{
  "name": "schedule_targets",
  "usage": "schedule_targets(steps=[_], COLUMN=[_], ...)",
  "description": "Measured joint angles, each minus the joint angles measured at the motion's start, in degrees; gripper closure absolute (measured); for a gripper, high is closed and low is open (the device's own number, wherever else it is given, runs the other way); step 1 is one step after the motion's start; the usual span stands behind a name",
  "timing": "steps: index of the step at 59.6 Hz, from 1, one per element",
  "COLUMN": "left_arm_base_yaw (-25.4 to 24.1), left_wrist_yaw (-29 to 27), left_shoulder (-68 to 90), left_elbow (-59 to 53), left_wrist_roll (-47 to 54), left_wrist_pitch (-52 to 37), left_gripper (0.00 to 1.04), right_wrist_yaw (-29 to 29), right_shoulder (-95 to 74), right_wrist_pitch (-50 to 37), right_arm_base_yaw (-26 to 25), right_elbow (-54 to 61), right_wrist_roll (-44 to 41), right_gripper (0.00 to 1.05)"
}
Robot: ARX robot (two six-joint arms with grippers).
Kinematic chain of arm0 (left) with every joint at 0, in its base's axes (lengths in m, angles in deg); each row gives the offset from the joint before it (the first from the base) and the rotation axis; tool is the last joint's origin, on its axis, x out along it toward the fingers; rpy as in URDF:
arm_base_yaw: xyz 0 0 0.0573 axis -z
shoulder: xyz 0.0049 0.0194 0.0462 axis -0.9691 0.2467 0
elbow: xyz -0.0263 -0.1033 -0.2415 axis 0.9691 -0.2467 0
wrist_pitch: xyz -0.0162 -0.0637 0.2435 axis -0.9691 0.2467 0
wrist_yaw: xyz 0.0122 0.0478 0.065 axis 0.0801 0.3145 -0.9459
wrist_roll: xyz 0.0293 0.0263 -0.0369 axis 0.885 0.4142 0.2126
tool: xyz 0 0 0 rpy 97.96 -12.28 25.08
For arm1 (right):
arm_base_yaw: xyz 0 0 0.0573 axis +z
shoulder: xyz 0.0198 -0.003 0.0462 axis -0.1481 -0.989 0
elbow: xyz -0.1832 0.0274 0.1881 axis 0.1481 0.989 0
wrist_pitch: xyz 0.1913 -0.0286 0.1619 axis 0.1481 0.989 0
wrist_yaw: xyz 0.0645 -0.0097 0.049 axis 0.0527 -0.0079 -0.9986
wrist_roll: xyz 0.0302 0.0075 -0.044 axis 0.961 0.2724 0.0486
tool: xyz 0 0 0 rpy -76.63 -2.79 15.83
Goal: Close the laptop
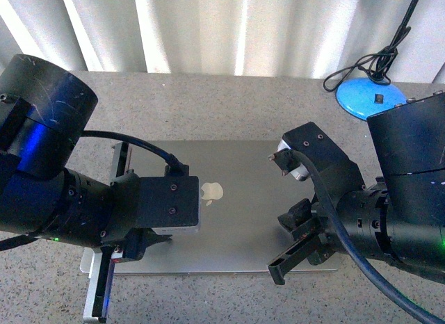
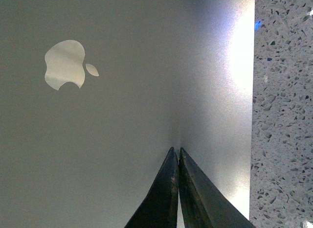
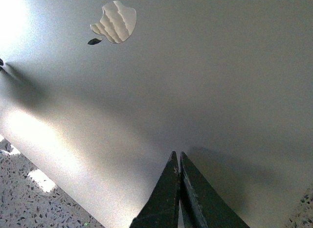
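The laptop (image 1: pixel 236 220) lies on the speckled grey table with its space-grey lid down and flat. The shiny apple logo (image 1: pixel 212 192) faces up, and the keyboard and screen are hidden. My left gripper (image 1: pixel 167 238) is shut and empty, its tip over the lid's front left part. In the left wrist view the shut fingertips (image 2: pixel 177 150) point at the lid (image 2: pixel 122 115) close to its edge. My right gripper (image 1: pixel 278 272) is shut and empty at the lid's front right edge. In the right wrist view its tip (image 3: pixel 176 153) hovers just over the lid (image 3: pixel 195 81).
A blue lamp base (image 1: pixel 368 98) with a black cable stands at the back right of the table (image 1: pixel 229 105). A white curtain hangs behind. A silver bar with a black strip (image 1: pixel 97 293), part of my left arm, sticks out over the laptop's front left corner.
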Motion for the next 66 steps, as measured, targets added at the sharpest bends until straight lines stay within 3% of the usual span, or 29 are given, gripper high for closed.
schedule_targets(steps=[19, 30, 36, 47, 66], left_arm_base_yaw=[0.2, -0.3, -1.2, -4.7, -14.3], left_wrist_yaw=[1.4, 3.7, 4.5, 0.9, -4.4], left_shoulder=[0.4, -1.1, -3.0, -8.1, -19.5], left_elbow=[-0.5, -0.7, -0.7, -0.6, -2.6], left_wrist_roll=[-3.0, -11.4, -19.9, -40.2, -67.7], left_wrist_pitch=[-2.3, -8.3, -13.8, -26.5, -34.1], left_gripper=[1.01, 1.01, 1.01, 1.01, 1.01], right_wrist_yaw=[0.1, 1.0, 1.7, 5.7, 12.6], right_shoulder=[-0.1, 0.7, 2.7, 8.5, 18.9], right_wrist_pitch=[0.1, 0.5, 1.0, 2.8, 5.5], right_arm_base_yaw=[-0.2, -0.7, -1.2, -3.0, -6.7], right_elbow=[0.5, 0.5, 0.5, 0.2, -0.7], right_wrist_roll=[0.0, 0.3, 0.7, 1.7, 5.0], right_gripper=[1.04, 1.04, 1.04, 1.04, 1.04])
